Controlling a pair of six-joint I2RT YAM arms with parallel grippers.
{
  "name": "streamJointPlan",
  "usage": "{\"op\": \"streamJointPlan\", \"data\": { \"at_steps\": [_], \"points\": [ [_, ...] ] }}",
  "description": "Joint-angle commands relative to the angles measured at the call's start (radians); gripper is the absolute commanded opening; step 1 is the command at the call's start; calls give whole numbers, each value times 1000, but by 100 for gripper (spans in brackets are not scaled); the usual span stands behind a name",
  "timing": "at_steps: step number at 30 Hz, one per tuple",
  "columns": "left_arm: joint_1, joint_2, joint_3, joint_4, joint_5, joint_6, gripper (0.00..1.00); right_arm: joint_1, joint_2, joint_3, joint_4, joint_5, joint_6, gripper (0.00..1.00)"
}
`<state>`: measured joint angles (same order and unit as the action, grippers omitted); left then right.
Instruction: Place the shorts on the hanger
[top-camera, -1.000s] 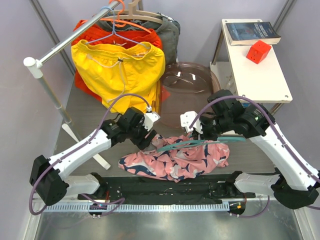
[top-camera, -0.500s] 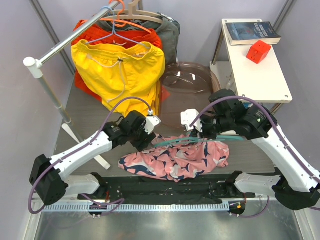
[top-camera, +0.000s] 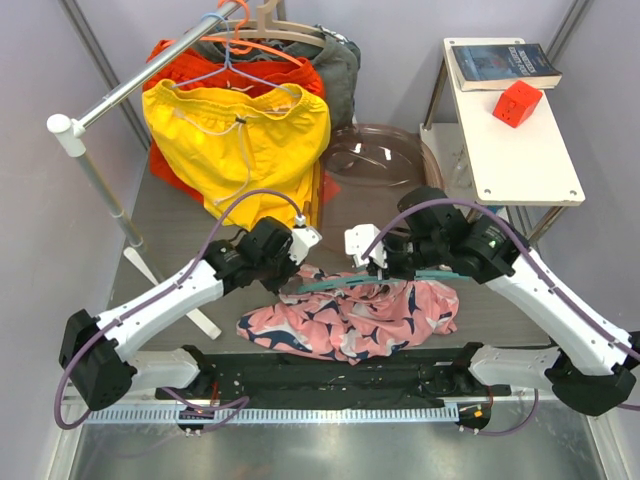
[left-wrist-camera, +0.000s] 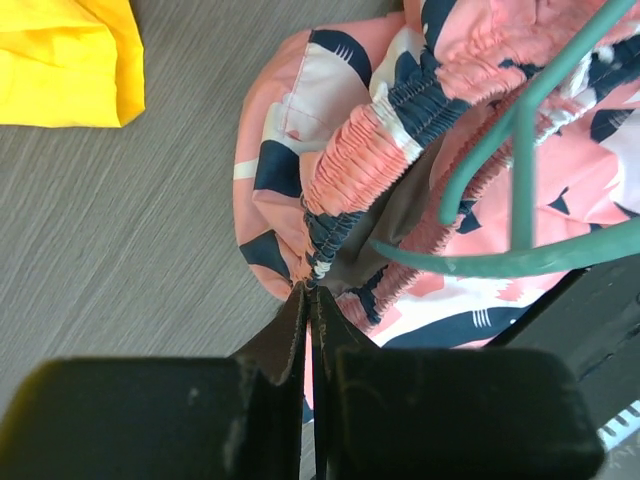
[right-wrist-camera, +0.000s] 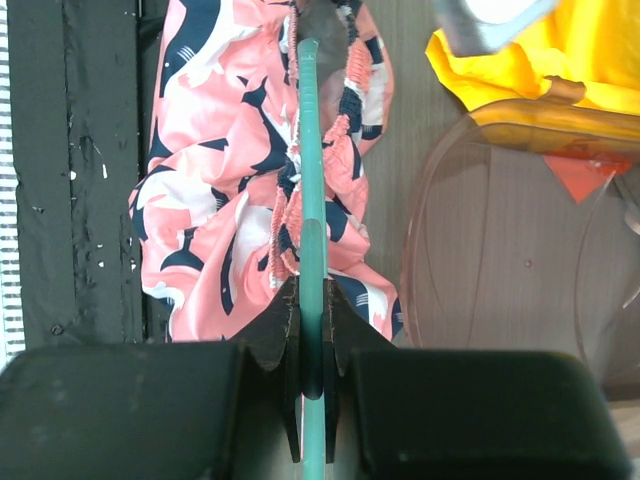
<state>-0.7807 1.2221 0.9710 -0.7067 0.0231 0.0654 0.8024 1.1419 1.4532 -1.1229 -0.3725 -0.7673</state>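
Observation:
The pink shorts (top-camera: 352, 320) with navy and white shapes lie crumpled on the table's near middle. Their gathered waistband (left-wrist-camera: 385, 125) runs down to my left gripper (left-wrist-camera: 312, 292), which is shut on its edge. The left gripper (top-camera: 291, 284) sits at the heap's upper left. A teal hanger (top-camera: 345, 283) lies across the top of the shorts, its bar (right-wrist-camera: 311, 150) running over the waistband. My right gripper (right-wrist-camera: 312, 302) is shut on that bar, and in the top view the right gripper (top-camera: 387, 270) is above the heap's upper middle.
Yellow shorts (top-camera: 240, 140) hang from a rack pole (top-camera: 130, 85) at back left, with an orange hanger (top-camera: 265, 45) and other clothes. A clear plastic dome (top-camera: 375, 165) sits behind the heap. A white side table (top-camera: 520, 160) holds a book (top-camera: 505, 65) and red cube (top-camera: 517, 103).
My left gripper has closed on the waistband edge. The right arm has carried the hanger to the left, further over the shorts.

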Motion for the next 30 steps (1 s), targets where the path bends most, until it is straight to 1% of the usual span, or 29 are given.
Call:
{"op": "streamJointPlan", "data": {
  "at_steps": [1, 5, 9, 10, 14, 18, 23, 25, 26, 27, 28, 29, 30],
  "points": [
    [-3, -4, 78, -33, 11, -41, 0, 61, 15, -25, 121, 75, 55, 1],
    [-5, -9, 107, -50, 28, -55, 0, 133, 25, -54, 208, 196, 121, 1],
    [-5, 0, 133, -73, 31, -61, 0, 179, 50, -37, 236, 280, 172, 1],
    [-5, 8, 141, -82, 34, -93, 0, 182, 55, -30, 238, 284, 183, 1],
    [-5, 20, 185, -100, 55, -130, 0, 196, 67, -16, 258, 279, 201, 1],
    [-5, 30, 216, -105, 86, -165, 0, 208, 78, -53, 297, 261, 218, 1],
    [-5, 47, 256, -125, 145, -197, 0, 216, 82, -111, 414, 250, 249, 1],
    [-5, 42, 256, -126, 176, -181, 0, 216, 82, -135, 446, 256, 246, 1],
    [-2, 33, 249, -132, 188, -168, 2, 216, 81, -161, 471, 256, 243, 1],
    [1, 15, 244, -143, 245, -121, 18, 215, 76, -175, 483, 259, 243, 1],
    [29, -2, 239, -172, 285, -93, 30, 215, 67, -189, 503, 256, 243, 1],
    [49, -19, 232, -180, 310, -70, 44, 215, 61, -214, 512, 250, 237, 1],
    [78, -39, 221, -180, 366, -47, 66, 216, 50, -226, 523, 245, 238, 1]
  ]
}}
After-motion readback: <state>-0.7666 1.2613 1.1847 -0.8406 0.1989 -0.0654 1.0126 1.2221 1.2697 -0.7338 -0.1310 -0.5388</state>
